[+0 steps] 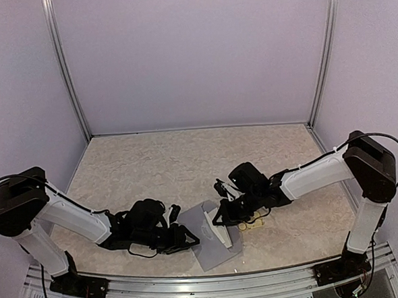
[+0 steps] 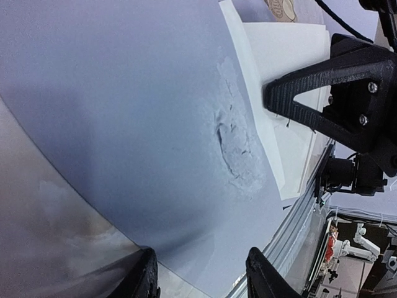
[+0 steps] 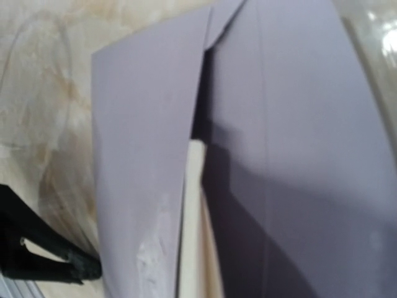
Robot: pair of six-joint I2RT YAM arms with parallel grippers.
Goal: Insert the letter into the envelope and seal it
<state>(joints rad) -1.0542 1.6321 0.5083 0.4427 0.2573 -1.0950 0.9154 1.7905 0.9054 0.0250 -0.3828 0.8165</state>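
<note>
Envelope (image 1: 209, 253) lay flat on the table (image 1: 173, 164) at 6 o'clock, close to the near rail between the two arms, skewed rather than square to the edge. The letter (image 1: 221, 234) was a white sheet at the envelope's 1 o'clock side, overlapping it.

Left gripper (image 1: 191, 240) was low at the envelope's 9 o'clock edge. In the left wrist view its fingers (image 2: 146, 276) stood about half apart, with the envelope (image 2: 136, 124) edge running across the gap. Nothing was visibly clamped.

Right gripper (image 1: 224, 220) came in from 2 o'clock and sat over the letter. From the left wrist view the right gripper (image 2: 279, 94) had its jaws fully closed, tip down on the letter (image 2: 288, 49). Couldn't tell whether it pinched paper or just pressed on it.

In the right wrist view the letter (image 3: 195, 248) showed as a cream strip in the gap between two grey-lavender panels of the envelope (image 3: 291, 124). How deep it sat couldn't be told. The right gripper's own fingers weren't visible there.

The envelope had a scuffed rough patch (image 2: 232, 143) on its face, next to the letter's edge.

A tan sticker sheet (image 1: 252, 220) lay at the envelope's 2 o'clock, partly under the right arm. Its corner (image 2: 282, 7) showed at 12 o'clock in the left wrist view.
</note>
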